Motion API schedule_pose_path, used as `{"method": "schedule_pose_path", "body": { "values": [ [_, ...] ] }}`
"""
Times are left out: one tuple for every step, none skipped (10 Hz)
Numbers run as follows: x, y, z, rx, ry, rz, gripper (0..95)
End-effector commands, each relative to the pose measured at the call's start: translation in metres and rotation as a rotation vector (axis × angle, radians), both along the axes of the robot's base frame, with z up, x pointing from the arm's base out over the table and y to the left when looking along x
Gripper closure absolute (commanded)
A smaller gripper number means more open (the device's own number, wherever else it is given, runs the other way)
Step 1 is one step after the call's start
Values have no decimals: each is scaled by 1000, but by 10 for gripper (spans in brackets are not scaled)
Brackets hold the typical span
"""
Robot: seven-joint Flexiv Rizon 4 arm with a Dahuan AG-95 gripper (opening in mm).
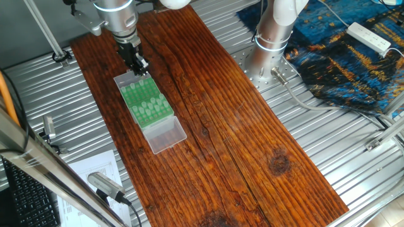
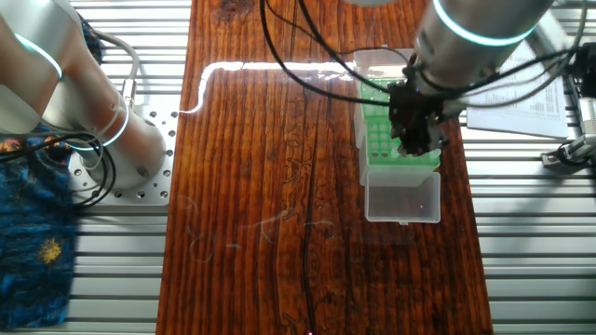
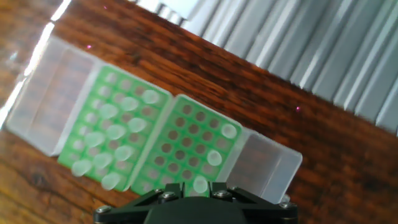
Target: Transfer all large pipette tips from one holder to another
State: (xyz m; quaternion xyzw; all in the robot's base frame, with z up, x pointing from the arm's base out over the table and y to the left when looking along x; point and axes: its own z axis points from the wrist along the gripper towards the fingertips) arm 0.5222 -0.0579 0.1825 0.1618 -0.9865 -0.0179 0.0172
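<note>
Two green racks stand side by side on the wooden board, each with a clear lid folded open. In the hand view the left rack [image 3: 99, 81] holds several large pipette tips [image 3: 127, 104], whitish with round tops. The right rack [image 3: 176, 102] holds two tips [image 3: 229, 130] and a third tip [image 3: 200, 184] in the same line. My gripper [image 3: 200, 188] is well above the racks with its fingers nearly closed and not around any tip. The fixed views show the gripper [image 1: 140, 68] [image 2: 419, 144] at one end of the green racks [image 1: 146, 104] [image 2: 377, 140].
The clear lids [image 1: 167, 135] [image 2: 402, 200] lie flat at both ends of the racks. A second robot's base [image 1: 271, 38] stands on the ribbed metal table beside a blue cloth [image 1: 341, 50] with a power strip [image 1: 369, 36]. Papers [image 1: 95, 167] lie near the board's left edge.
</note>
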Motion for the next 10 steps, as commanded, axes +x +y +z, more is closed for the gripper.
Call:
{"method": "schedule_pose_path", "body": {
  "values": [
    [-5, -1, -10, 12, -5, 18, 760],
    [-5, -1, -11, 9, -3, 27, 760],
    [-4, -1, -14, 8, -3, 31, 760],
    [-4, -1, -15, 10, -4, 32, 760],
    [-3, -1, -19, 8, -4, 36, 760],
    [-2, -1, -21, 7, -4, 37, 760],
    [-2, -1, -22, 5, -5, 32, 760],
    [-2, -1, -24, 5, -6, 31, 760],
    [-1, -1, -25, 5, -7, 31, 760],
    [-1, 0, -26, 5, -7, 34, 760]
  ]
}}
